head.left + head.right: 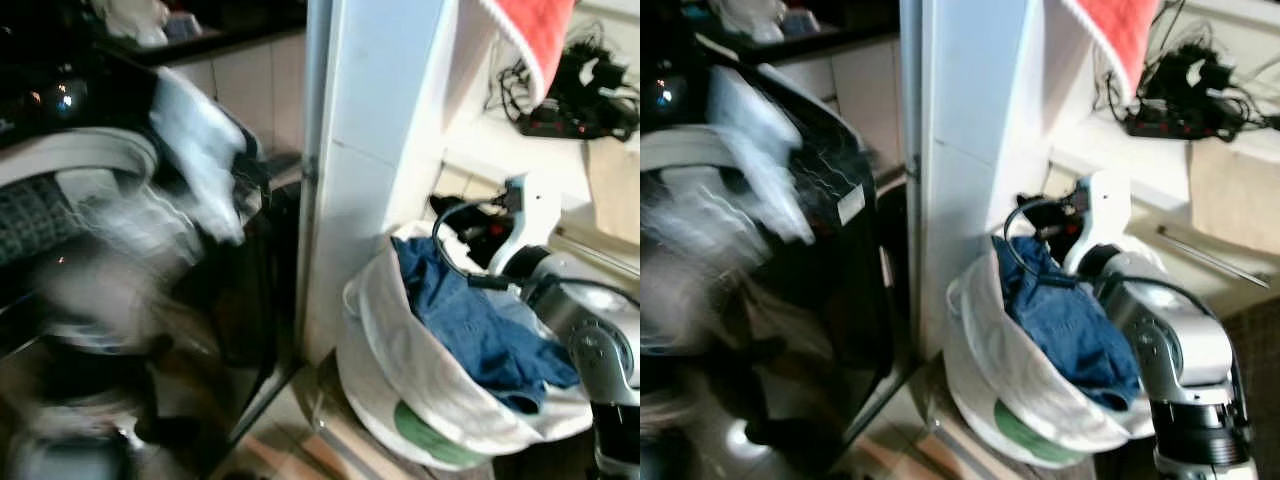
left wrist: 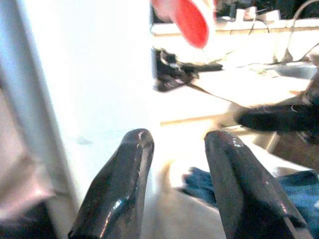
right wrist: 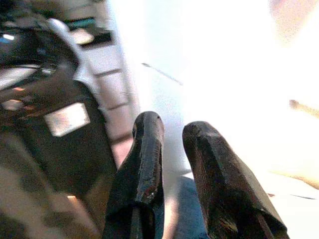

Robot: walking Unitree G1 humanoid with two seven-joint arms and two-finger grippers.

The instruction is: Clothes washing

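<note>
— So, where is the laundry sitting right now?

— Blue clothes [image 1: 478,330] are lying heaped in a white laundry bag [image 1: 420,385] on the floor, just beside a white pillar [image 1: 375,150]. The heap is running lengthwise from the bag's far rim down toward its near right side, and the bag's mouth is tilting up and toward the robot.

— And the washer?

— A dark washing machine [image 1: 830,270] is standing left of the pillar, with the robot's pale blurred left arm in front of it; the blur is hiding the details.

— What are the tools doing?

— The left tool [image 2: 174,144] is showing its two black fingers moderately apart, gripping nothing, with the pillar and blue clothes beyond them. The right tool [image 3: 172,129] is showing its fingers narrowly apart, also empty, facing the machine. The right arm [image 1: 1170,350] is bending over the bag.

— Anything else?

— A red cloth [image 1: 535,35] is hanging above a tabletop [image 1: 490,140] that is carrying black cables [image 1: 580,90].
</note>
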